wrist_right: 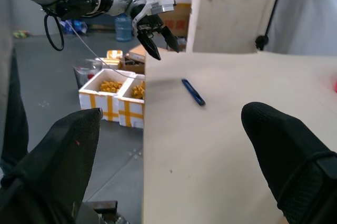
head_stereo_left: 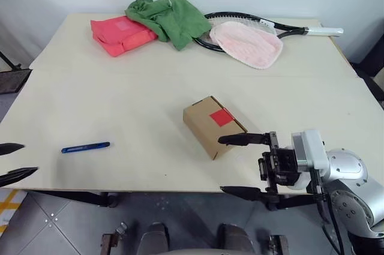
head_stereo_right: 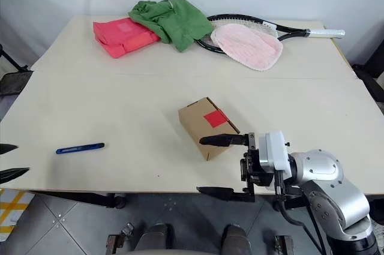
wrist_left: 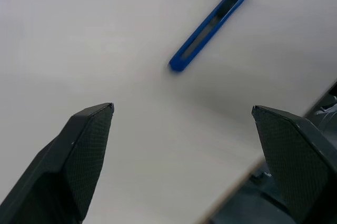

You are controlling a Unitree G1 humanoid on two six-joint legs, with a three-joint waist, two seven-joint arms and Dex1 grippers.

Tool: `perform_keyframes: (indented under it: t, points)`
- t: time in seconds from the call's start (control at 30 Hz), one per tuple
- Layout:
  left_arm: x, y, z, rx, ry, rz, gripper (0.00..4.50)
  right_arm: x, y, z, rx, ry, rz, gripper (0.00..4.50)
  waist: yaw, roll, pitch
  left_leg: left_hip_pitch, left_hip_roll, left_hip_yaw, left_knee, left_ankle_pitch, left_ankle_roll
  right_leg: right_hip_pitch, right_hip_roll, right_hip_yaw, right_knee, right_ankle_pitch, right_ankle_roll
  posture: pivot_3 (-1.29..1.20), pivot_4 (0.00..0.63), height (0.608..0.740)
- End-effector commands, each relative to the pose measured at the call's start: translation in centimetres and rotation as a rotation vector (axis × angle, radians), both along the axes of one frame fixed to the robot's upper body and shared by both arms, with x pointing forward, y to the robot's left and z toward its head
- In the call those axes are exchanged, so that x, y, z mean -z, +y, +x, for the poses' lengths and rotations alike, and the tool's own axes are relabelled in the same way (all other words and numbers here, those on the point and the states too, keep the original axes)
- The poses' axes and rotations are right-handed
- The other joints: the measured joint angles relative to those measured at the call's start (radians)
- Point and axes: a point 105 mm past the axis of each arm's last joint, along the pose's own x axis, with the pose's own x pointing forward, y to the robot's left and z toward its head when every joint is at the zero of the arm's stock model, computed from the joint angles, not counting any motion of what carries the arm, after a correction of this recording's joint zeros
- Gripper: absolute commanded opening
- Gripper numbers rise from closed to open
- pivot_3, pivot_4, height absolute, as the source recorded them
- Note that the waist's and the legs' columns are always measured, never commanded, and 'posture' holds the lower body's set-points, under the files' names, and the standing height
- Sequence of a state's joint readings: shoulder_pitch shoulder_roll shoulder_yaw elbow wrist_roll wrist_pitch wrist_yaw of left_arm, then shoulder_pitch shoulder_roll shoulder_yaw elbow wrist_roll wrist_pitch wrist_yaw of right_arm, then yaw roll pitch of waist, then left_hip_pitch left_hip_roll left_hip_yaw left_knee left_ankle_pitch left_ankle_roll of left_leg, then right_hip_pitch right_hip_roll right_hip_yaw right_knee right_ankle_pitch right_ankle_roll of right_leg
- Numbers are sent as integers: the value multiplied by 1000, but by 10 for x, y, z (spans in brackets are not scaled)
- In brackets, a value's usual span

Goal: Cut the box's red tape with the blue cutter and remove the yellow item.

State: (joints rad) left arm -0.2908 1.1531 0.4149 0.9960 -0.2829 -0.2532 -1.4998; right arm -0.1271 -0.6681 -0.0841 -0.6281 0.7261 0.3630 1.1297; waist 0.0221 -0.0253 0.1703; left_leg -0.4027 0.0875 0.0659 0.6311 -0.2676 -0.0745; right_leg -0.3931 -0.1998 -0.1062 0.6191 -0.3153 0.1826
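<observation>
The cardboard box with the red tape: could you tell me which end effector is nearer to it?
Right. The right end effector sits open just beside the cardboard box; the left end effector is at the table's far left edge.

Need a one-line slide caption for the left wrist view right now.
Left claw open above the table, blue cutter lying ahead, not yet grasped.

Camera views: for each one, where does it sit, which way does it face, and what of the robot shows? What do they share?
Left and right eye views: on the head, looking forward and down over the table with the box; right gripper open near the front edge.
Left wrist view: along the open left gripper, down at the blue cutter.
Right wrist view: along the right gripper's fingers, across the table toward the left gripper.
Shared: every view shows the blue cutter.
</observation>
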Motion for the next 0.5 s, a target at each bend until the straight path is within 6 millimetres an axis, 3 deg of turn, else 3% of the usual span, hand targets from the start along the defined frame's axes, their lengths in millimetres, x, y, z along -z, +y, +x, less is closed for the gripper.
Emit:
perform_keyframes:
  t: [0.03,0.23,0.5]
  points:
    - [9,-16,11,97,34,30,4466,2,-2,-4,-1,-23,-28,4500,0,-1,0,0,0,0,0,0,0,0,0,0,1,0,0,0,150,740]
    - [18,-31,34,142,31,50,4466,2,-5,-5,46,-17,-36,4500,-3,-2,-1,0,0,0,1,0,0,0,0,0,1,0,0,0,150,740]
    - [30,-42,45,166,93,51,4466,3,-9,-11,80,17,-45,4500,0,-3,-2,1,0,0,2,0,0,0,0,0,1,0,0,0,150,740]
